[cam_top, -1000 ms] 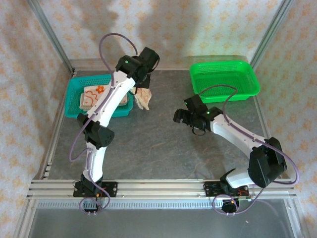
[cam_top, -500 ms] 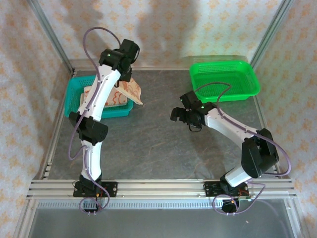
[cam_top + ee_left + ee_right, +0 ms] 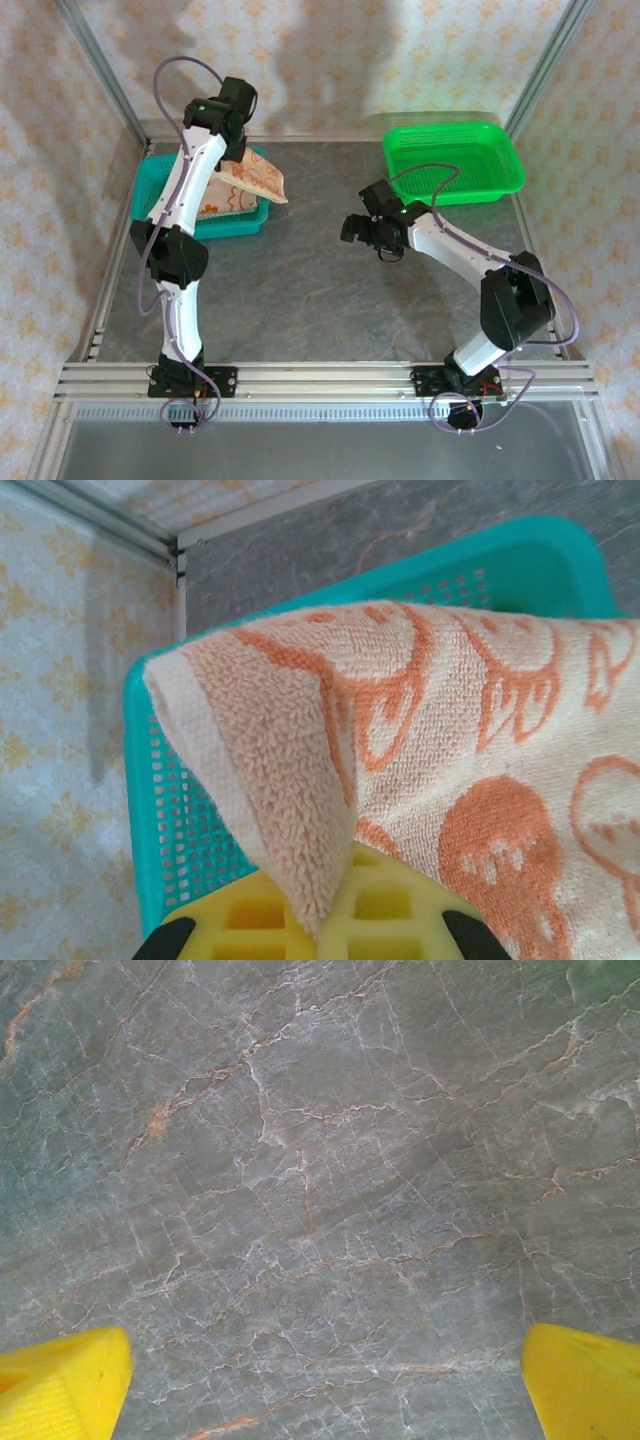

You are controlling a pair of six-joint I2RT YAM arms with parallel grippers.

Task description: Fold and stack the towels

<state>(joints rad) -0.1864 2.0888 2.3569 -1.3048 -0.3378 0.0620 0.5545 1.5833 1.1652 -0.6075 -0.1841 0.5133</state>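
As I reached w/ my left arm to the far left part of the table [image 3: 300, 290], my left gripper [image 3: 236, 150] was clamped tight on a towel [image 3: 450, 740]. One folded corner of it sat btwn my yellow fingers [image 3: 400, 910]. Its cream side w/ the orange prints faced up. The towel was over the far right corner of the teal basket [image 3: 152, 195] and stuck out to the right, past the rim. I couldn't tell if it touched the rim.

Another towel [image 3: 215, 205] lay flat inside the teal basket, partly hidden under my arm. It was cream w/ orange prints too.

My right gripper [image 3: 320, 1385] was over the middle of the table, well apart from the towels. Its 2 yellow tips were spread wide, one at each bottom corner of the wrist cam pic, w/ nothing btwn them but the grey stone top below. It pointed to the left.

The green basket [image 3: 455, 160] sat at the far right of the table, near my right arm.
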